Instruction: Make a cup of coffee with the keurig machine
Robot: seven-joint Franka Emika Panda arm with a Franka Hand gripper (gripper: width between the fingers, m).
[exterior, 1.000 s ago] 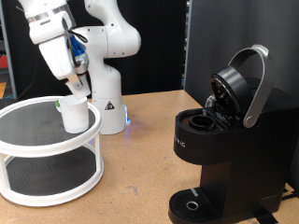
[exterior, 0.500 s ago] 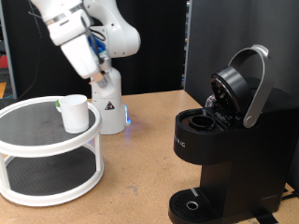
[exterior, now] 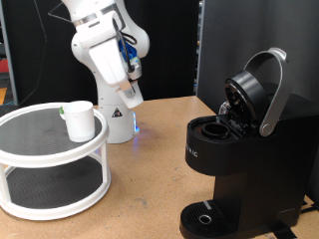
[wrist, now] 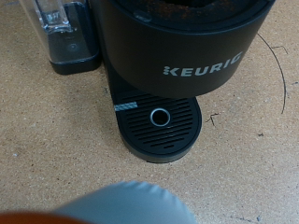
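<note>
The black keurig machine [exterior: 234, 149] stands at the exterior view's right with its silver-grey handle [exterior: 271, 95] raised and its pod chamber [exterior: 212, 127] open. The white cup [exterior: 80, 121] stands on the top shelf of a round white stand [exterior: 20, 154] at the left. My gripper [exterior: 130, 96] hangs in the air between the two, right of the cup and apart from it. The wrist view looks down on the machine's front [wrist: 187, 47] and drip tray [wrist: 161, 126]. A pale, blurred, rounded thing [wrist: 126, 203], seemingly the small white pod, sits at the fingers.
The stand has a lower shelf [exterior: 50, 189] and stands on a wooden table [exterior: 150, 189]. The white arm base [exterior: 115, 115] is behind, between stand and machine. A clear water tank [wrist: 61, 33] is on the machine's side.
My gripper has lifted off the stand beside the cup and swung right towards the machine. The cup has stayed on the top shelf.
</note>
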